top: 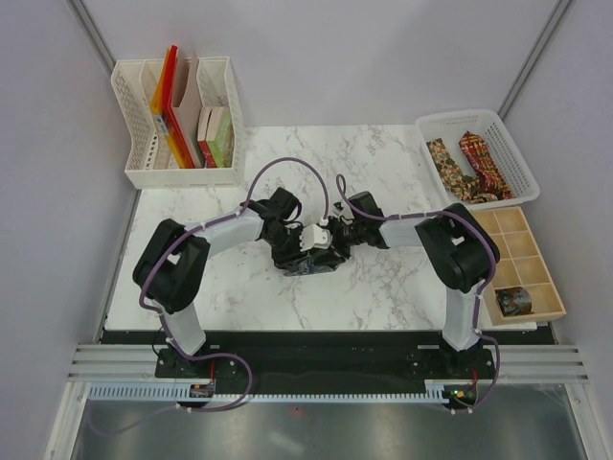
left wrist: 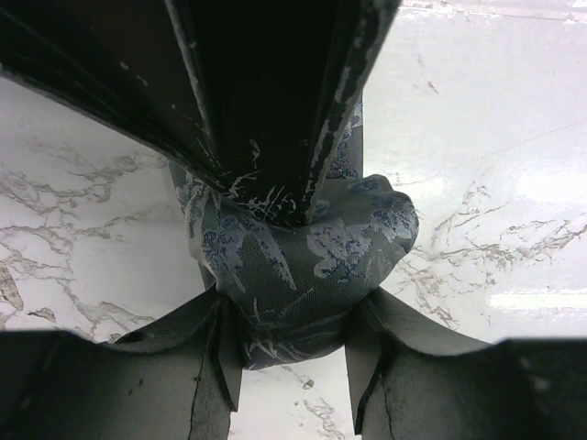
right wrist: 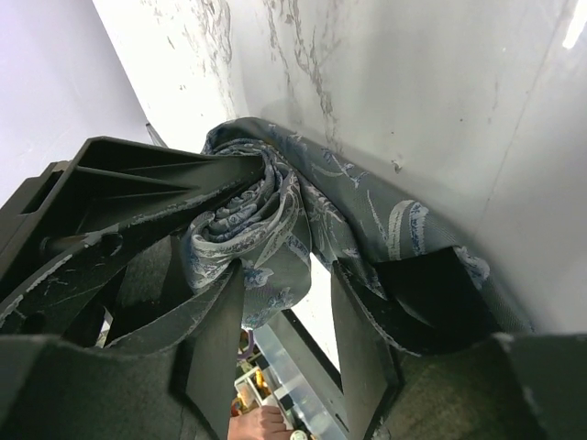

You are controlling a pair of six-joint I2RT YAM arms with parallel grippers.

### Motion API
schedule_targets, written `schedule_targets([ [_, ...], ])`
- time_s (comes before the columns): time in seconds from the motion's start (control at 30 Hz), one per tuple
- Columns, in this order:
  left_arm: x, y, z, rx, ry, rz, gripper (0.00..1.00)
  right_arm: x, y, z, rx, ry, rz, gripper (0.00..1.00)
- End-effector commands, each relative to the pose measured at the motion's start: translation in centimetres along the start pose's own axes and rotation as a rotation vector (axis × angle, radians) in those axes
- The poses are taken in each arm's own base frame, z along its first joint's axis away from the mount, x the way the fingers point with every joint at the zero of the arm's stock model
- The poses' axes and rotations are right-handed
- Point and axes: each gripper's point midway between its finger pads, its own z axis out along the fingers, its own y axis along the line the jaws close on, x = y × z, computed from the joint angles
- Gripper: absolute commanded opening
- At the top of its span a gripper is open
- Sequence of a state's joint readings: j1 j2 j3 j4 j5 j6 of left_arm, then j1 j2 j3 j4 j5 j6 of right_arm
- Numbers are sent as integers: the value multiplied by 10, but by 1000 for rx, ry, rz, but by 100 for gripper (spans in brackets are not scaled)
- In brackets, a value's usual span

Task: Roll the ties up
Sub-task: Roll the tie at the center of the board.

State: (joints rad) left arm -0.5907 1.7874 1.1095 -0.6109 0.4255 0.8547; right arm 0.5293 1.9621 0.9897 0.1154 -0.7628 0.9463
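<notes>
Your left hand is clamping the rolled grey-green tie; your right hand is facing it head-on, grip unclear.

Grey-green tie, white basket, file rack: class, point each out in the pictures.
grey-green tie (left wrist: 312, 266), left wrist view, bunched roll's front
white basket (top: 458, 116), top external view, far rim
file rack (top: 182, 178), top external view, front wall

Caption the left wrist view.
Left pincer grips the partly rolled grey-green tie over the marble table, with the right pincer opposite.
</notes>
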Motion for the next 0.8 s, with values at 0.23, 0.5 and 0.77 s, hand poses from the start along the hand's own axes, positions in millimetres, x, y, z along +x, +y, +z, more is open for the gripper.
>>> schedule_targets([
  [0.23,47,-30,29,138,143,-30,21,7,42,-24,-148,2,-69,51],
  [0.5,45,-30,28,143,133,-27,21,8,34,-14,-137,-21,-66,54],
  [0.77,43,-29,25,146,121,-27,22,3,14,6,-70,-17,-78,42],
])
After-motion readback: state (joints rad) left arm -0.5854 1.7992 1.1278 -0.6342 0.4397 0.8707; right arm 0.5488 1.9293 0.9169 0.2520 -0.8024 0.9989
